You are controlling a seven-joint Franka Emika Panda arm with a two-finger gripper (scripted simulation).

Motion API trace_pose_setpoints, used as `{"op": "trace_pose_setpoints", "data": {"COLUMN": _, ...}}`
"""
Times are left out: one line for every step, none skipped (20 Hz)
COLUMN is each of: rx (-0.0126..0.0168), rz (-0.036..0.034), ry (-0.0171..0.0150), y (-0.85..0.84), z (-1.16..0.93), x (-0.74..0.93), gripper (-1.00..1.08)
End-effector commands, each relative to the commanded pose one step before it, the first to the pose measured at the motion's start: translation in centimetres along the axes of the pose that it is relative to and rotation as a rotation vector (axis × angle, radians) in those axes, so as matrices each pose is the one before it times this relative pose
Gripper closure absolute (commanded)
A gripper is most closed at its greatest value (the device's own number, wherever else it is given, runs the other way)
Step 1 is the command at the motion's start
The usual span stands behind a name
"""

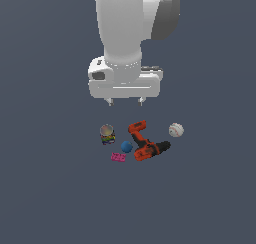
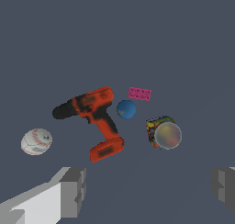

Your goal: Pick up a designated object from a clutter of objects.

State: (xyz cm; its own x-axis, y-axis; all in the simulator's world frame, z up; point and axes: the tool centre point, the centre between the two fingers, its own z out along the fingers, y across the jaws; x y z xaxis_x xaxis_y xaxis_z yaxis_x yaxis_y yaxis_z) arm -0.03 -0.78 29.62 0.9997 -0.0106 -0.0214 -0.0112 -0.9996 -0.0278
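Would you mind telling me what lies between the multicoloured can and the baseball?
The power drill lies between the can and the baseball; both views show it.

Magenta-pink brick (image 1: 118, 157), blue ball (image 1: 127, 147), orange-black drill (image 1: 145, 142), white red-stitched baseball (image 1: 176, 130), multicoloured can (image 1: 107, 134) are seen.
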Motion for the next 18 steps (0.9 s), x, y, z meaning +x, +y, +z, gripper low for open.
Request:
{"op": "trace_pose_setpoints", "data": {"rx": 0.00409, "rz": 0.00466, "ry": 0.00248, "y": -0.014, "z": -0.056, "x": -0.021, "gripper": -0.92}}
{"op": "trace_pose_setpoints", "data": {"rx": 0.0, "rz": 0.0, "ry": 0.0, "y": -0.02, "z": -0.016, "x": -0.011, "gripper": -0.92}}
{"op": "trace_pose_setpoints", "data": {"rx": -0.00067, "rz": -0.00059, "ry": -0.00039, "y": 0.021, "z": 0.021, "x": 0.013, "gripper": -0.92}}
{"op": "trace_pose_setpoints", "data": {"rx": -0.00056, "rz": -0.00232, "ry": -0.00019, "y": 0.008, "z": 0.03, "x": 0.02, "gripper": -0.92}}
{"op": "trace_pose_setpoints", "data": {"rx": -0.00056, "rz": -0.00347, "ry": -0.0001, "y": 0.014, "z": 0.048, "x": 0.032, "gripper": -0.92}}
{"op": "trace_pose_setpoints", "data": {"rx": -0.00058, "rz": -0.00465, "ry": -0.00002, "y": 0.02, "z": 0.066, "x": 0.044, "gripper": -0.92}}
{"op": "trace_pose_setpoints", "data": {"rx": -0.00062, "rz": -0.00587, "ry": 0.00004, "y": 0.025, "z": 0.084, "x": 0.056, "gripper": -0.92}}
{"op": "trace_pose_setpoints", "data": {"rx": -0.00068, "rz": -0.00711, "ry": 0.00009, "y": 0.03, "z": 0.102, "x": 0.068, "gripper": -0.92}}
{"op": "trace_pose_setpoints", "data": {"rx": -0.00077, "rz": -0.00839, "ry": 0.00012, "y": 0.033, "z": 0.12, "x": 0.079, "gripper": -0.92}}
{"op": "trace_pose_setpoints", "data": {"rx": -0.00088, "rz": -0.00953, "ry": 0.00012, "y": 0.042, "z": 0.137, "x": 0.09, "gripper": -0.92}}
{"op": "trace_pose_setpoints", "data": {"rx": -0.00103, "rz": -0.01076, "ry": 0.00009, "y": 0.047, "z": 0.155, "x": 0.1, "gripper": -0.92}}
{"op": "trace_pose_setpoints", "data": {"rx": -0.00121, "rz": -0.01212, "ry": 0.00004, "y": 0.054, "z": 0.175, "x": 0.111, "gripper": -0.92}}
{"op": "trace_pose_setpoints", "data": {"rx": -0.00135, "rz": -0.01341, "ry": 0.0, "y": 0.06, "z": 0.194, "x": 0.121, "gripper": -0.92}}
{"op": "trace_pose_setpoints", "data": {"rx": -0.00145, "rz": -0.01466, "ry": -0.00001, "y": 0.066, "z": 0.212, "x": 0.13, "gripper": -0.92}}
{"op": "trace_pose_setpoints", "data": {"rx": -0.00151, "rz": -0.01593, "ry": -0.00001, "y": 0.074, "z": 0.232, "x": 0.139, "gripper": -0.92}}
{"op": "trace_pose_setpoints", "data": {"rx": -0.00158, "rz": -0.01723, "ry": -0.00002, "y": 0.082, "z": 0.252, "x": 0.148, "gripper": -0.92}}
{"op": "trace_pose_setpoints", "data": {"rx": -0.00167, "rz": -0.01854, "ry": -0.00006, "y": 0.09, "z": 0.273, "x": 0.156, "gripper": -0.92}}
{"op": "trace_pose_setpoints", "data": {"rx": -0.00175, "rz": -0.01989, "ry": -0.0001, "y": 0.098, "z": 0.294, "x": 0.164, "gripper": -0.92}}
